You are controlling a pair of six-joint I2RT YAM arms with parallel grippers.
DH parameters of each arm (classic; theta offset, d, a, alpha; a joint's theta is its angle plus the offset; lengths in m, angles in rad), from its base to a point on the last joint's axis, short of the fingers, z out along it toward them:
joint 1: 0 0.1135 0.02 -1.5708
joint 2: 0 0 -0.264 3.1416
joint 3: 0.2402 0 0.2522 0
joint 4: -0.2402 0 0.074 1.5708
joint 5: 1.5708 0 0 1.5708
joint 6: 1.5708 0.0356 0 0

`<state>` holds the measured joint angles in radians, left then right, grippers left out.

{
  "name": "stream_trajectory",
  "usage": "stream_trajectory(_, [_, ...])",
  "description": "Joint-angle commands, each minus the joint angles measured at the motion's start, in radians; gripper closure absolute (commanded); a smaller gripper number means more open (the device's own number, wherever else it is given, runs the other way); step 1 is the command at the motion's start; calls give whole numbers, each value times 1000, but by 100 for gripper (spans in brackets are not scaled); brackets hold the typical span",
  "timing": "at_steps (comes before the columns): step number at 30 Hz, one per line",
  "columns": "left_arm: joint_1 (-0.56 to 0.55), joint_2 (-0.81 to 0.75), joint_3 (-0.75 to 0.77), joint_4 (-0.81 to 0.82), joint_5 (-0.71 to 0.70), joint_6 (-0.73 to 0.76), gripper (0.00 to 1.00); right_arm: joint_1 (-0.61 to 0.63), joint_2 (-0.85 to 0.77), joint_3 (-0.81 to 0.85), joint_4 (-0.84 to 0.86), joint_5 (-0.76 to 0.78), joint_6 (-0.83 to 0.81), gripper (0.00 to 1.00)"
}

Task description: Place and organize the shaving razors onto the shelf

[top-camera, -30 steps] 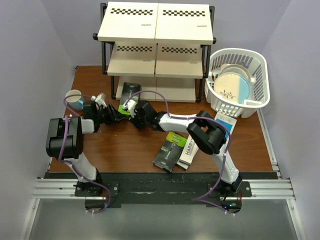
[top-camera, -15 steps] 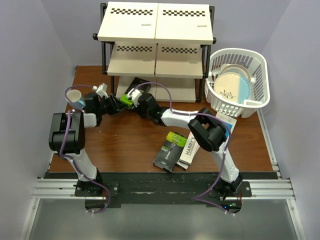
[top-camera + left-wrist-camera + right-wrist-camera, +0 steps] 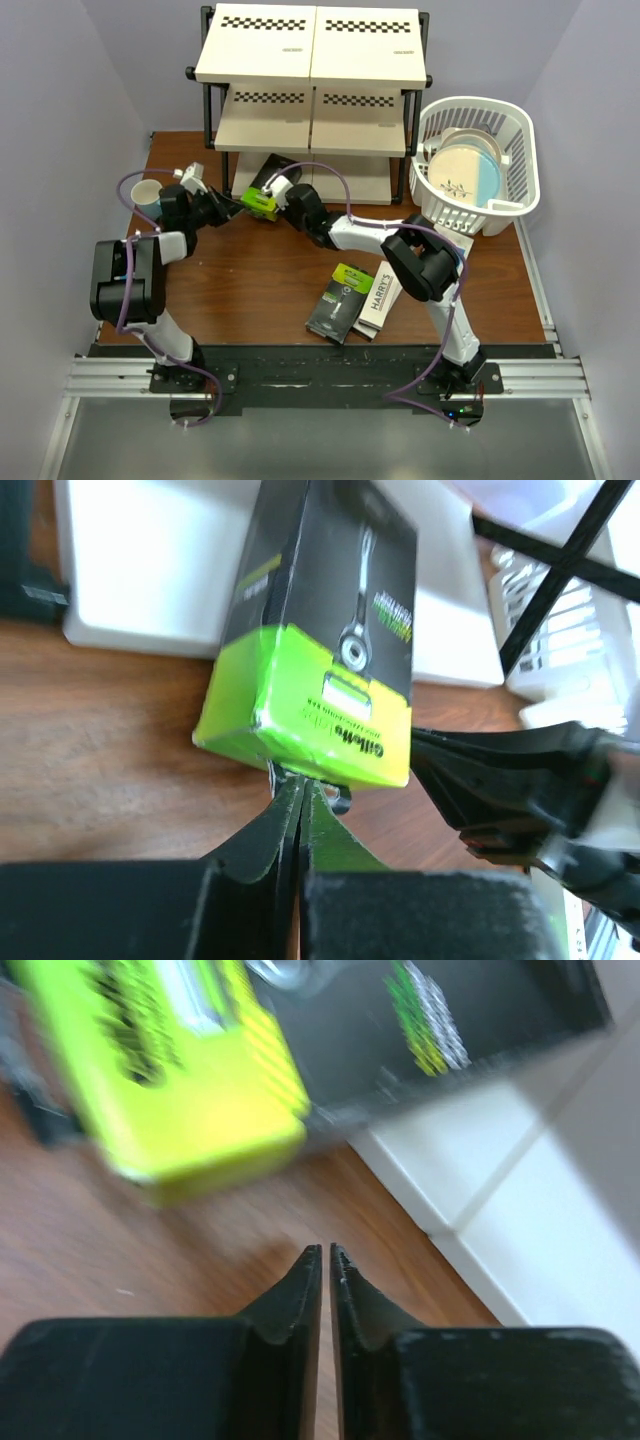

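Pinches the black-and-green razor box (image 3: 330, 670) by its little tab in the closed left gripper (image 3: 300, 786), far end over the lowest board of the shelf (image 3: 352, 186), probably to slide it in, right gripper (image 3: 325, 1252) closed, empty, just beside.

This is a robotics lab test cell. Plain pale lavender partition walls (image 3: 60, 100) enclose a brown wooden tabletop (image 3: 250, 290). A cabled white-and-black left robot arm (image 3: 128, 280) and its right twin (image 3: 425, 262) stand on a black base plate (image 3: 320, 375) over silver aluminium rails (image 3: 105, 378).
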<state>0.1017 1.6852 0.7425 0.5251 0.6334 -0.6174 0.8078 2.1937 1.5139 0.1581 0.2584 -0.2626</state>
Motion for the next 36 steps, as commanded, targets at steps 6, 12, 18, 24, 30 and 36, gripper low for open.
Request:
stream_trajectory(6, [13,17,1,144,-64,-61,100,-38,17,40,208,168,-109,97])
stream_trajectory(12, [6,87,20,171,-109,-73,100,-39,115,129,256,174,-132,97])
stream_trajectory(18, [-13,160,55,174,-83,-82,100,-42,187,207,287,177,-141,97])
stream_trajectory(24, [-43,212,84,193,-70,-100,100,-50,244,275,305,182,-142,96])
stream_trajectory(30, [-71,235,107,207,-72,-114,100,-59,271,313,322,189,-151,94])
stream_trajectory(36, [-91,263,141,207,-80,-131,99,-62,293,328,334,180,-161,91])
